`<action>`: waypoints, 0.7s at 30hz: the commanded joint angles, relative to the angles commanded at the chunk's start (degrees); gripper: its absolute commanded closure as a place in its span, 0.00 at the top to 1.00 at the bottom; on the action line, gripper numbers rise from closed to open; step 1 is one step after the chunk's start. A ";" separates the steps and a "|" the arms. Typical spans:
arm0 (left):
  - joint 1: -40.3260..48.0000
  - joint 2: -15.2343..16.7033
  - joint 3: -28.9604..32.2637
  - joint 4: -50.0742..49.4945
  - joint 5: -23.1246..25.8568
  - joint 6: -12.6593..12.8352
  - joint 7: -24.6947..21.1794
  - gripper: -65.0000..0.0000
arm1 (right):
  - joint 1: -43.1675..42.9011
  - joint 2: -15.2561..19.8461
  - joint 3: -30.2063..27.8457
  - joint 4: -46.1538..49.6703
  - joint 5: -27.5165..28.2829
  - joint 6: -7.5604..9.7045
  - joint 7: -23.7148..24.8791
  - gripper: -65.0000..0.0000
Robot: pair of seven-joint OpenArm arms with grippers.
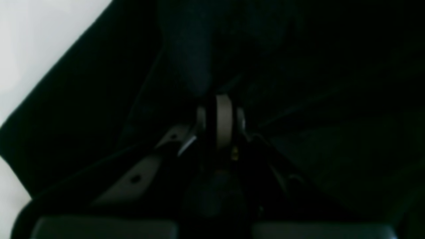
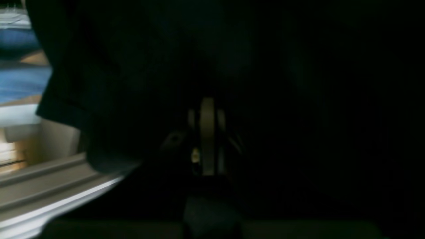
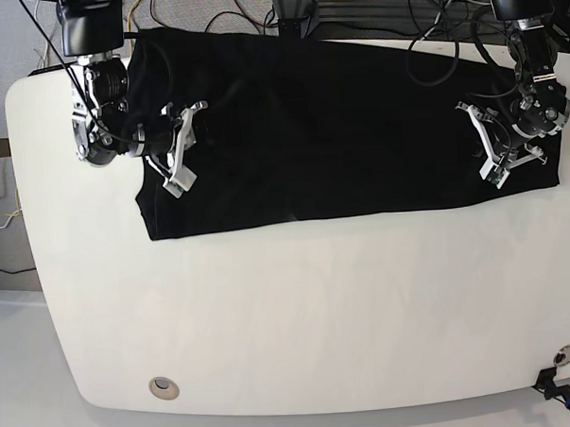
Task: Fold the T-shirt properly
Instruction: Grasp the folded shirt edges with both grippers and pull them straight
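The black T-shirt (image 3: 329, 126) lies spread across the back half of the white table (image 3: 317, 307), its front edge running left to right; no print shows. My left gripper (image 3: 491, 157) sits at the shirt's right end. In the left wrist view its fingers (image 1: 224, 119) are pressed together on a raised fold of the T-shirt (image 1: 192, 59), so the left gripper (image 1: 217, 99) is shut. My right gripper (image 3: 177, 166) is at the shirt's left end. The right wrist view is very dark: the right gripper (image 2: 207, 101) looks shut, with the T-shirt (image 2: 265, 83) draped around it.
Cables (image 3: 448, 36) and arm mounts crowd the table's back edge. A round hole (image 3: 162, 387) sits near the front left corner and a fitting (image 3: 562, 356) near the front right. The rounded table edge (image 2: 49, 199) shows in the right wrist view.
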 joint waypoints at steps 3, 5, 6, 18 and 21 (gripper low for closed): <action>-0.97 -0.26 0.09 -0.88 0.00 0.00 -0.62 0.00 | 4.13 -0.26 0.00 -6.07 -6.33 1.80 2.37 0.00; -1.67 -0.26 0.09 -1.32 0.18 0.00 -1.85 0.00 | 6.15 -0.53 0.00 -8.97 -10.55 1.80 5.89 0.00; -2.02 -0.26 0.18 -1.58 0.79 0.00 -2.29 0.00 | 7.30 -0.62 0.00 -10.73 -12.40 1.80 6.95 0.00; -13.54 0.00 5.98 -8.70 3.96 0.00 -2.90 0.00 | 8.70 -1.41 0.35 -15.82 -13.71 1.80 7.56 0.00; -13.27 -0.18 3.34 -4.13 3.96 0.00 -2.73 0.00 | 8.53 -1.67 0.35 -15.82 -13.71 1.80 7.56 0.00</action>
